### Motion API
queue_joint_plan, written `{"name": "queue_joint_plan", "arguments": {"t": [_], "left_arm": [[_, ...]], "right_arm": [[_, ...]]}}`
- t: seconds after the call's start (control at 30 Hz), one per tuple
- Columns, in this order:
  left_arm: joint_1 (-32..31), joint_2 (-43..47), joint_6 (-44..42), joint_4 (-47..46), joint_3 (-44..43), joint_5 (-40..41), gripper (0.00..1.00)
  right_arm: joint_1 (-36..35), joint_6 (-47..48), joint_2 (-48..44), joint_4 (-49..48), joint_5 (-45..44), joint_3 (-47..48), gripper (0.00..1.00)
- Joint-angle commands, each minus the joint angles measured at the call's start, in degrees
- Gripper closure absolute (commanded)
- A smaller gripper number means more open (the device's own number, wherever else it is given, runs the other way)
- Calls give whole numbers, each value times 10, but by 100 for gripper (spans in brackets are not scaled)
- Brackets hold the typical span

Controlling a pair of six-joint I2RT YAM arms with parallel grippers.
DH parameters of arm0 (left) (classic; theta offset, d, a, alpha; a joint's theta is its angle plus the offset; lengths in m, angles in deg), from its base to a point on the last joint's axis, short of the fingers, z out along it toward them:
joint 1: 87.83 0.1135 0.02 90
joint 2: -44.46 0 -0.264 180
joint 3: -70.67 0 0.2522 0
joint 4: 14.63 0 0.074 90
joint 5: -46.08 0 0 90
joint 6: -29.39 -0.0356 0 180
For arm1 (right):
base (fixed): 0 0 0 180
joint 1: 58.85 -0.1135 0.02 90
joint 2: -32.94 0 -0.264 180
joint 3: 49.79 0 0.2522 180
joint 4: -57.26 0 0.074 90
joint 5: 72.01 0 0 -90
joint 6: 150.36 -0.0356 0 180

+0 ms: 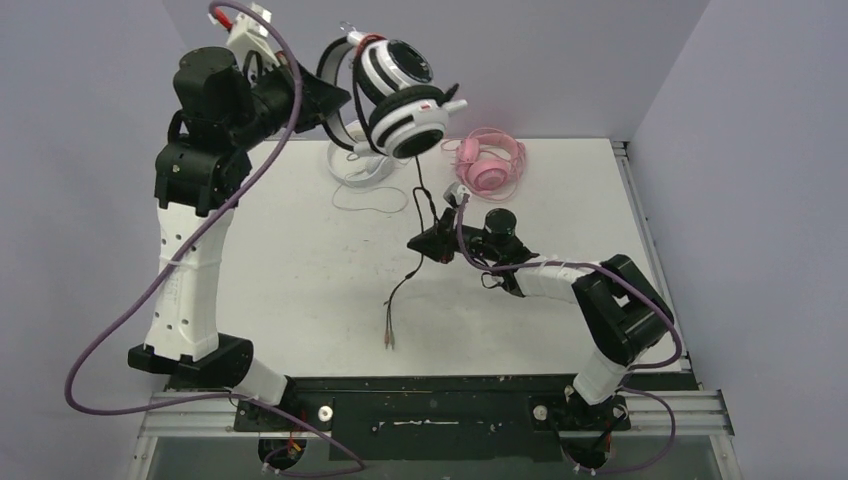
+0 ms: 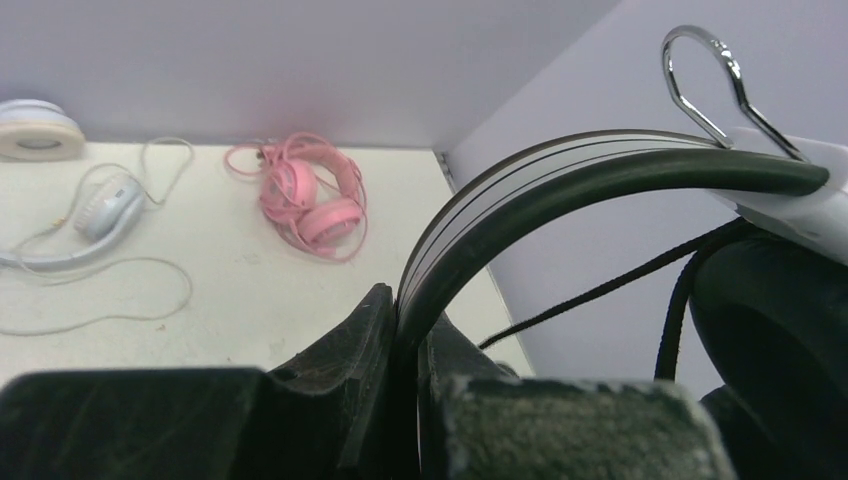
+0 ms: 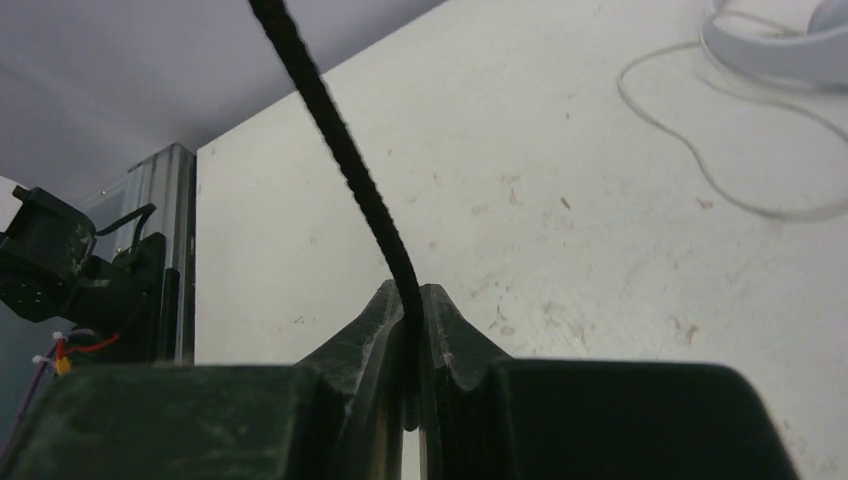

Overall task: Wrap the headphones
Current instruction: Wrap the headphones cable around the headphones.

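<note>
Clamped tight on a curved black headband, the fingers (image 2: 375,330) of the left gripper (image 2: 408,330) hold the black-and-white headset (image 2: 560,180) high above the desk (image 2: 230,280), as the left wrist camera shows. From above, the left gripper (image 1: 335,98) is raised toward the back wall. The black-and-white headset (image 1: 405,95) hangs from it with both ear cups stacked, well clear of the desk (image 1: 300,290).

A thin black cable (image 1: 420,190) drops from the lower cup to the right gripper (image 1: 422,240), which is low over the middle of the desk. The right wrist view shows the fingers (image 3: 455,330) of the right gripper (image 3: 408,300) closed on the thin black cable (image 3: 340,140), which runs up and away between their tips. Below that grip, the rest of the cable trails toward the near edge, and its plugs (image 1: 388,338) lie flat on the surface.

The white headset (image 1: 362,172) rests at the back of the desk, beneath the lifted one, with its white cord (image 1: 370,207) looped loosely beside it. To its right, near the back edge and apart from both arms, lies the pink headset (image 1: 490,165) with its pink cable (image 2: 345,235) coiled around it.
</note>
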Motion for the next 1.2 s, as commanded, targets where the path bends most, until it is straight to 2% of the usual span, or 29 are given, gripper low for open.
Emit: {"name": "queue_joint_plan", "arguments": {"t": [0.0,0.17,0.3,0.43,0.53,0.8,0.97,1.07,1.17], "left_arm": [[115,8,94,-140,-11,-21,100],[266,-20,148,-202,16,-47,100],[332,-51,156,-217,19,-51,100],[383,-80,148,-207,24,-41,100],[397,-89,116,-188,24,-3,100],[402,-82,51,-156,35,91,100],[404,-77,27,-139,34,144,100],[406,-77,21,-130,35,166,100],[407,-78,28,-131,42,175,100]], "right_arm": [[2,15,-49,20,-38,-48,100],[2,28,-95,58,-64,-95,100],[5,46,-142,110,-100,-120,100],[11,49,-204,172,-182,-147,100],[19,46,-251,239,-275,-152,100],[39,-15,-357,438,-625,-115,100],[43,-40,-368,573,-790,-36,100],[44,-132,-358,693,-915,17,100],[44,-133,-358,741,-933,42,100]]}}
